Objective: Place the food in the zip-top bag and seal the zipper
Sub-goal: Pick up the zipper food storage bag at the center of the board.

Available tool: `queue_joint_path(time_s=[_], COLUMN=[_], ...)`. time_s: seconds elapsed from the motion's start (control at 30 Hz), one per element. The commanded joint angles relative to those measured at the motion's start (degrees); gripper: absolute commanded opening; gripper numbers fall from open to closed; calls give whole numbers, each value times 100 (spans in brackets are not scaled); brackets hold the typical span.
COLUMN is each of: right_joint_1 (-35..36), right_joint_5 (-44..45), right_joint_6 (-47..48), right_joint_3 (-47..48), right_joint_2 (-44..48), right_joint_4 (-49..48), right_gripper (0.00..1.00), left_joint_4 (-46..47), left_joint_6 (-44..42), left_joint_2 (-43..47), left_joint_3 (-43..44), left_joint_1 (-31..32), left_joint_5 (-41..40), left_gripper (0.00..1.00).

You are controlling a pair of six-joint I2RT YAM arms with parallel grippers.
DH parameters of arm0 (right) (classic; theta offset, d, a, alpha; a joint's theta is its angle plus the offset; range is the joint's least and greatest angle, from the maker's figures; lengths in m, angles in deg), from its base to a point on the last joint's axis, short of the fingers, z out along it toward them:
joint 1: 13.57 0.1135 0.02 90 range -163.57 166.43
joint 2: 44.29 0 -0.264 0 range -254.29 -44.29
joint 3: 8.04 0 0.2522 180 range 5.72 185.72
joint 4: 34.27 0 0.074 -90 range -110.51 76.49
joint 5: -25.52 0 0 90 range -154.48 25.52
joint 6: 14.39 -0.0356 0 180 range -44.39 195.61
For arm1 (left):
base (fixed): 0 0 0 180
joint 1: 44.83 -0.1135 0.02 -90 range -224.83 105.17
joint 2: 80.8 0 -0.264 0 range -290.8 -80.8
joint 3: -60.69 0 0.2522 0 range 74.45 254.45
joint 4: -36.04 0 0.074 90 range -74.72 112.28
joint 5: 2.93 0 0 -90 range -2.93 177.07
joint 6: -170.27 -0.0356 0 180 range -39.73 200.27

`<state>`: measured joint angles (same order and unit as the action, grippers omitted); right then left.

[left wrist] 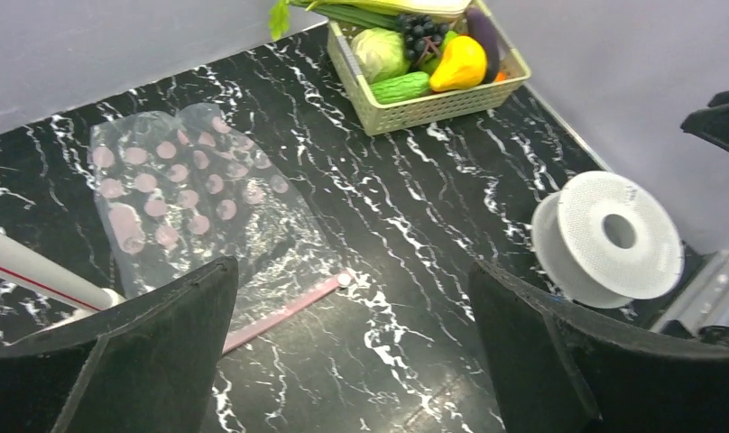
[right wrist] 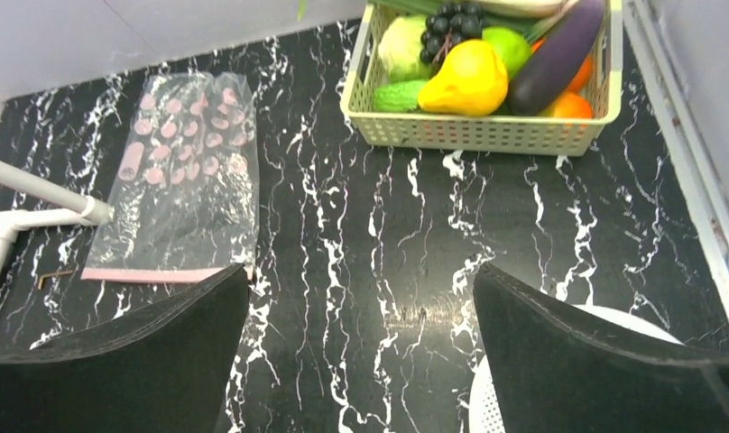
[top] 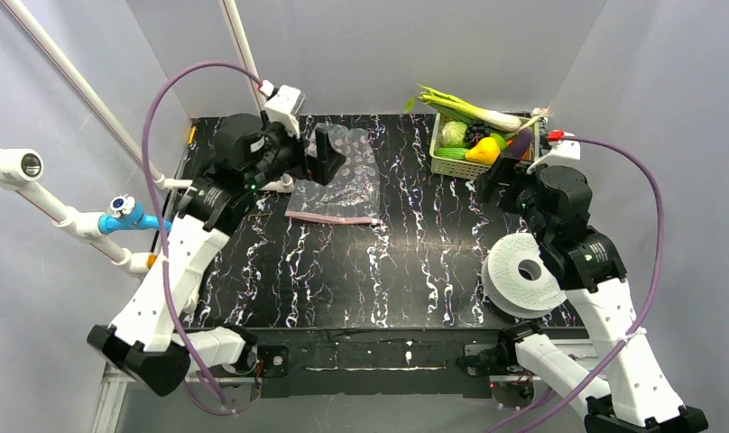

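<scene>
The clear zip-top bag with pink dots lies flat and empty at the back middle of the black marble table. Its pink zipper runs along the near edge. The bag also shows in the left wrist view and the right wrist view. The food sits in a pale green basket at the back right: a yellow fruit, a purple eggplant, dark grapes, a green cabbage. My left gripper is open and empty over the bag's left part. My right gripper is open and empty just in front of the basket.
A long green-and-white leek lies across the basket's back. A white spool stands at the right by the right arm. White pipes stand at the left, and a small hex key lies near them. Grey walls enclose the table.
</scene>
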<state>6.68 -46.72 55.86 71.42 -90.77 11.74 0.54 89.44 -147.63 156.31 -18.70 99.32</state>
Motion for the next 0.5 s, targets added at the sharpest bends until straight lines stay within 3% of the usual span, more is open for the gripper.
queue_joint_path(time_s=[0.0,0.23,0.47], right_joint_1=[-18,-14,156], right_joint_5=[-147,-684,-1537], right_joint_6=[-213,-240,-378], right_joint_3=[-157,-339,-286], right_joint_2=[-133,-460,-1415], right_joint_4=[79,124,68], right_gripper=[100,100,100], left_joint_4=[-415,-139,174], left_joint_6=[-672,-895,-1450], left_joint_2=[-332,-234,-38], left_joint_3=[414,-440,-1060], left_joint_1=[102,134,486], left_joint_5=[-655,-1141,-2251], left_gripper=[100,100,99])
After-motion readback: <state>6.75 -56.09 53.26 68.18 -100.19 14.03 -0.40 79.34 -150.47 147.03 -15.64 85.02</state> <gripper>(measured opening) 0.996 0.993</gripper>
